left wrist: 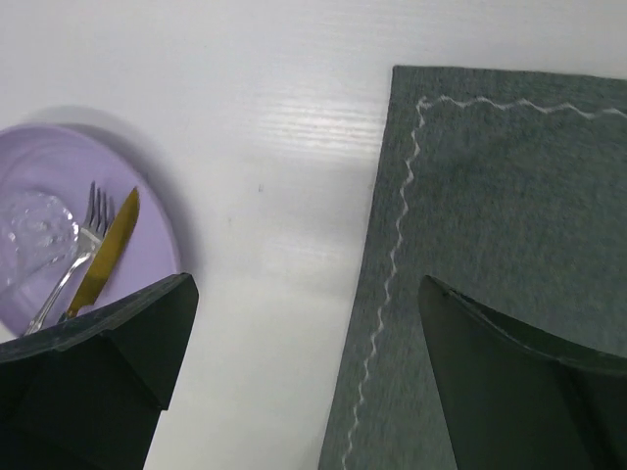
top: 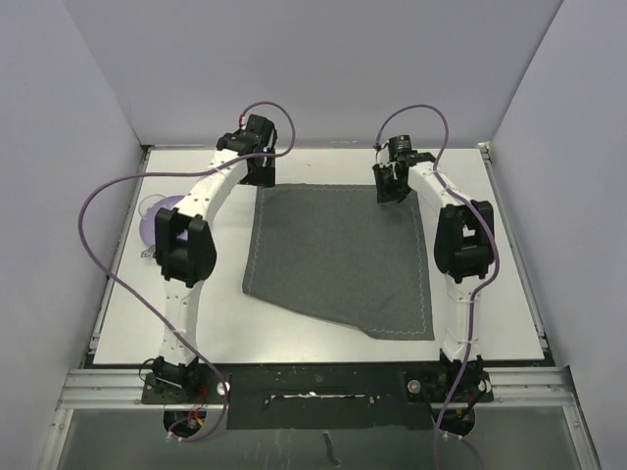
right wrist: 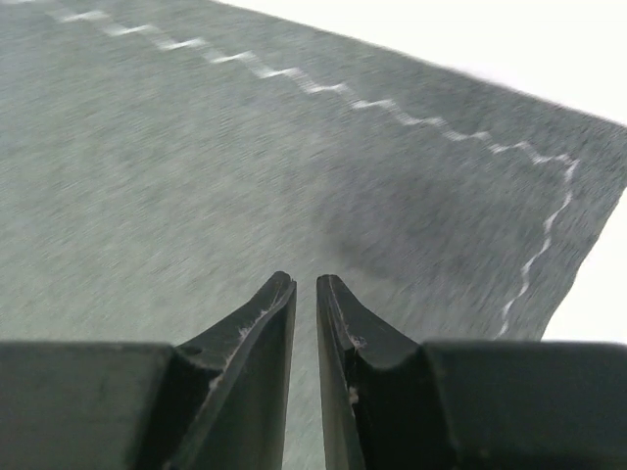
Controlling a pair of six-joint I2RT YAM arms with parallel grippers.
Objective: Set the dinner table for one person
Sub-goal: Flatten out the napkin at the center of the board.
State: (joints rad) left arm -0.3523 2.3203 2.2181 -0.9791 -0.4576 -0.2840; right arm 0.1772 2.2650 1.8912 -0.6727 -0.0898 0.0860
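Placemat (top: 338, 259) lies flat but skewed on the dinner table (top: 196, 333), between the arms, so the first step looks nearly done. The left gripper (top: 258, 174) sits at its far left corner and the right gripper (top: 388, 189) at its far right.

Left wrist: jaws spread wide, empty. A purple plate (left wrist: 147, 225) carrying fork (left wrist: 95, 208), knife (left wrist: 110, 250) and a clear glass (left wrist: 34, 235) sits off the mat — none of it laid out yet.

Right wrist: jaws all but pressed together over the cloth, nothing visibly pinched.
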